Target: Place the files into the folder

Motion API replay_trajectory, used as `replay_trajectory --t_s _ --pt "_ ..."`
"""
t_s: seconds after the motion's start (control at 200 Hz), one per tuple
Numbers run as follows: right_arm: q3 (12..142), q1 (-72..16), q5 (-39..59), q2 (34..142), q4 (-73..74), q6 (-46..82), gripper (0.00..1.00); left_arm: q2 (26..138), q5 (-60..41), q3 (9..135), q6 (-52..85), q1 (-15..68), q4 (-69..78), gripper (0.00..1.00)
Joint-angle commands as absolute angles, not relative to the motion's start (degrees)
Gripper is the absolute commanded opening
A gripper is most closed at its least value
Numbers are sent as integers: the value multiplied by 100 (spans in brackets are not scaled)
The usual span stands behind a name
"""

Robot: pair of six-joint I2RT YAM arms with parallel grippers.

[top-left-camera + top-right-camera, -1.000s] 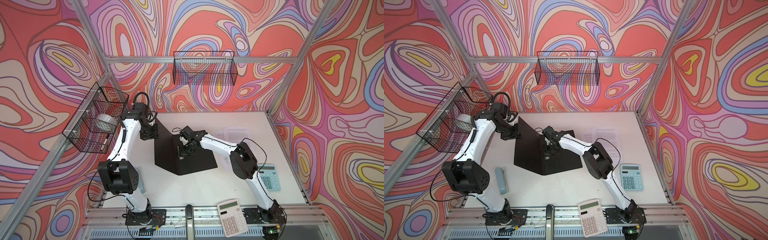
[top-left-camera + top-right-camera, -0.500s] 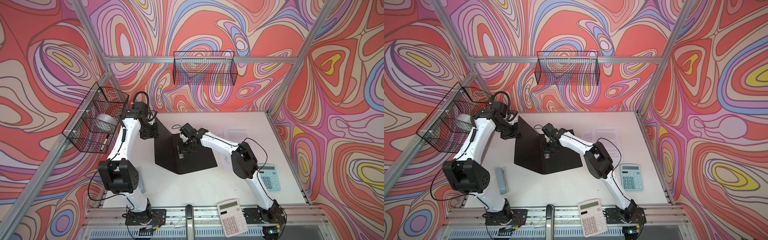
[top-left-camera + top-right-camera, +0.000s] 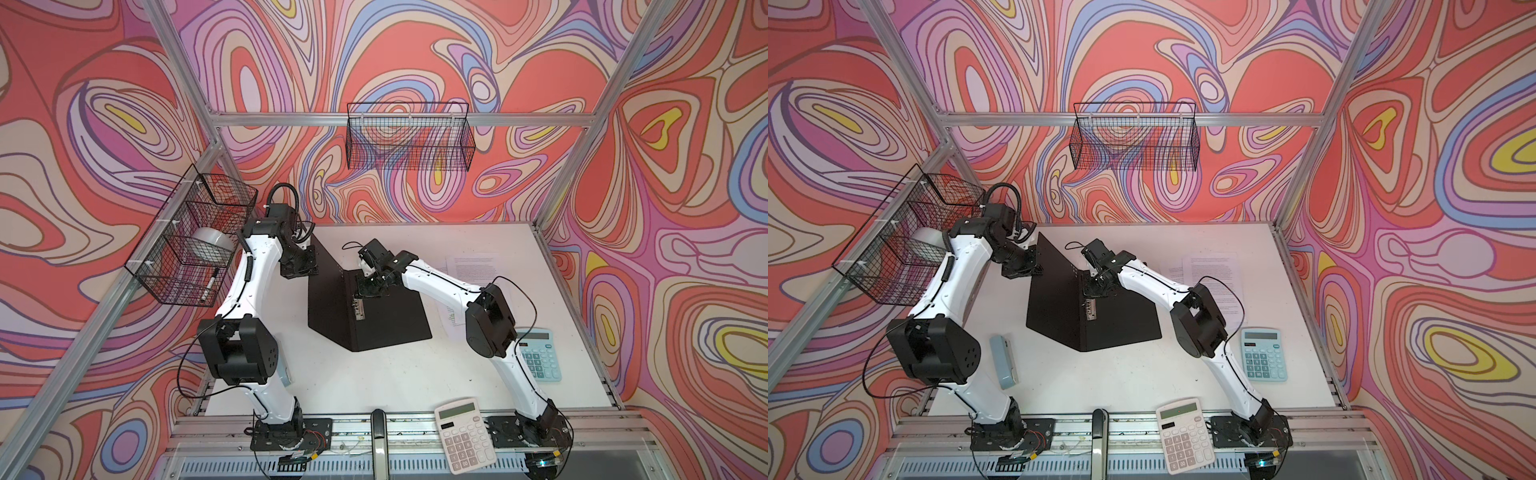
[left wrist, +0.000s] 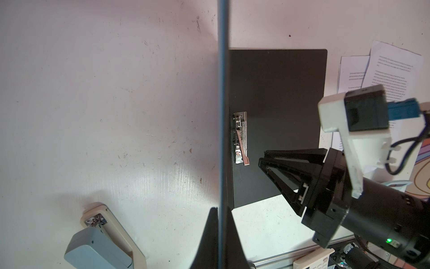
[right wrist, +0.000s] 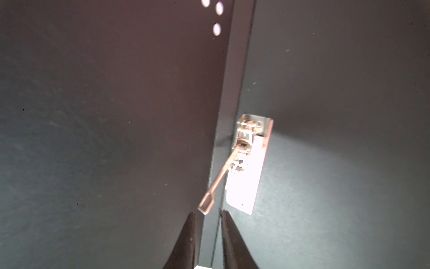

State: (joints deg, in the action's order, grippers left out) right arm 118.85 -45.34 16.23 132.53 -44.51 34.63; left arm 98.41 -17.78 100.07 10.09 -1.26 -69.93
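The folder (image 3: 390,320) lies open with its black inside up. My left gripper (image 4: 220,209) is shut on the edge of one cover (image 4: 223,116) and holds it upright, seen in both top views (image 3: 328,286) (image 3: 1054,291). The other cover lies flat. The metal clip (image 5: 246,167) sits at the spine with its lever (image 5: 216,184) raised. My right gripper (image 5: 207,214) hovers just short of the lever tip, slightly open with nothing between its fingers. The files (image 3: 478,266) (image 3: 1212,270) lie on the table right of the folder, partly under my right arm.
A blue calculator (image 3: 536,353) lies at the right edge and a white calculator (image 3: 465,440) on the front rail. A grey stapler-like object (image 3: 1003,361) lies front left. Wire baskets hang on the back wall (image 3: 409,137) and the left wall (image 3: 191,237).
My right gripper's jaws have parted a little beside the clip lever. The left gripper still holds the cover upright in the same place.
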Motion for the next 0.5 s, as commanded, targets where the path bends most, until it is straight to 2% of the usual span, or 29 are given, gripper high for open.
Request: replay_trajectory --t_s 0.0,0.21,0.496 --pt "11476 -4458 1322 12734 -4550 3326 20 9896 -1801 10170 918 -202 -7192 0" --pt "10677 -4422 2463 12786 -3898 3532 14 9913 -1928 10188 896 -202 -7216 0" --pt "11121 -4421 3395 13539 -3443 3618 12 9947 -1907 10168 888 -202 -7224 0"
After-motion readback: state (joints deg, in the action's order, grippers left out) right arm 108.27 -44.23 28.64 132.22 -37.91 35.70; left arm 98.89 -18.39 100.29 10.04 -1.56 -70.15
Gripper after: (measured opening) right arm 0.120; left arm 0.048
